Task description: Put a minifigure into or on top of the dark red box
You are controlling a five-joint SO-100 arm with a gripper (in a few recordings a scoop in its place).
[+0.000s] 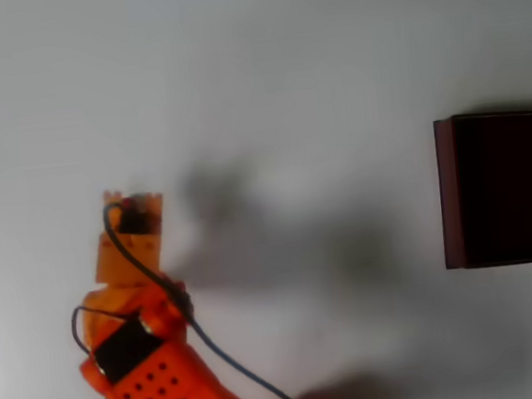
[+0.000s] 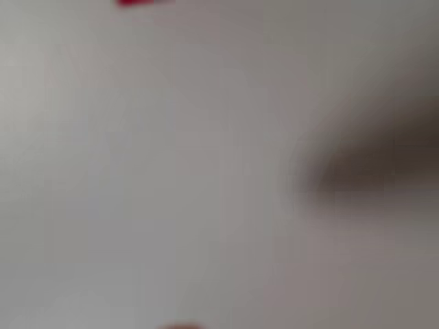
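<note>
One orange gripper (image 1: 132, 201) is hovering over the white table (image 1: 281, 66), its grip unreadable, well apart from one dark red box (image 1: 449, 191)

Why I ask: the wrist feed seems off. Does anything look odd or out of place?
Nothing is spilled or damaged. The wrist view is badly blurred, with just a red sliver at its top edge, too smeared to identify. Overhead, the dark red box sits square, far from the hand.

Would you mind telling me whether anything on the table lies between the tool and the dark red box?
Nothing visible does. In the overhead view the tool is at the left and the dark red box at the right edge, with bare white table and shadows between them. Something red shows at the wrist view's top edge, too blurred to identify.
</note>
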